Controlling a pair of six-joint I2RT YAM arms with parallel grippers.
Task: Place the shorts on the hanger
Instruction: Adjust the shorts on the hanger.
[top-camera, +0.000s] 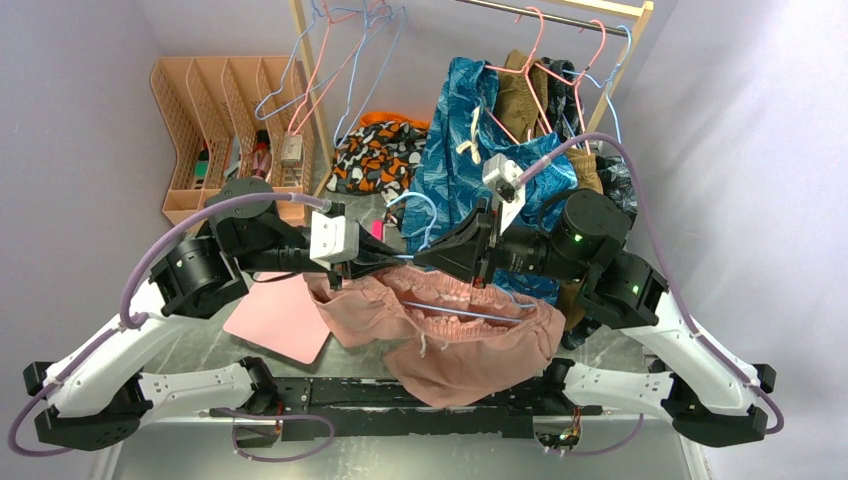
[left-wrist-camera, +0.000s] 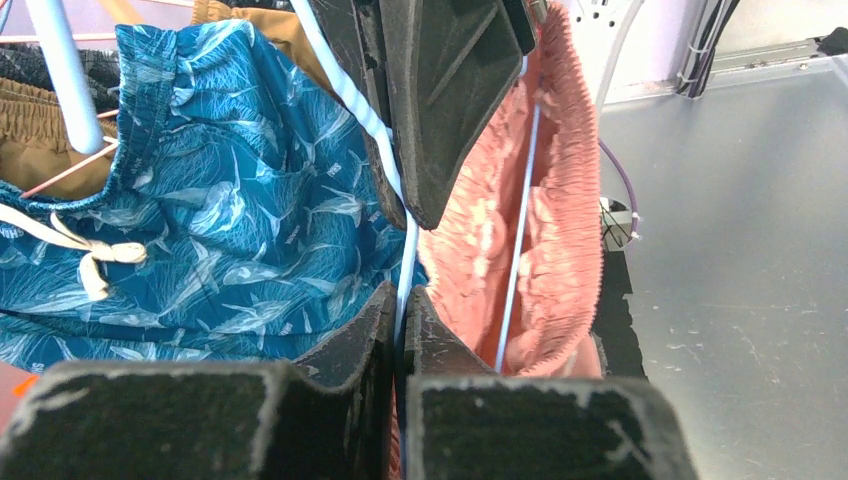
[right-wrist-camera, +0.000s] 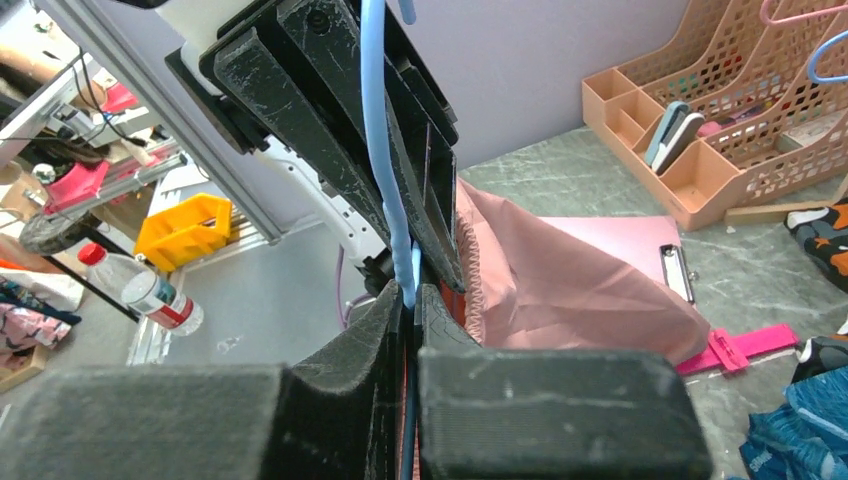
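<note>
The salmon shorts (top-camera: 455, 335) hang with the light-blue wire hanger (top-camera: 470, 314) inside their waist in front of the arms, waistband up, legs drooping toward the near edge. The hanger's hook (top-camera: 417, 207) rises between the two grippers. My left gripper (top-camera: 393, 263) and right gripper (top-camera: 428, 260) meet tip to tip at the hanger's neck. In the left wrist view the gripper (left-wrist-camera: 402, 305) is shut on the blue wire (left-wrist-camera: 352, 95), with the shorts (left-wrist-camera: 565, 200) beyond. In the right wrist view the gripper (right-wrist-camera: 412, 297) is shut on the same wire (right-wrist-camera: 375, 120), beside the shorts (right-wrist-camera: 560, 290).
A blue patterned garment (top-camera: 470, 140) hangs just behind the grippers on a wooden rack with pink hangers (top-camera: 545, 60). A flat pink board (top-camera: 280, 320) lies on the left. An orange file rack (top-camera: 230, 110) stands back left. A patterned cloth (top-camera: 380, 150) lies behind.
</note>
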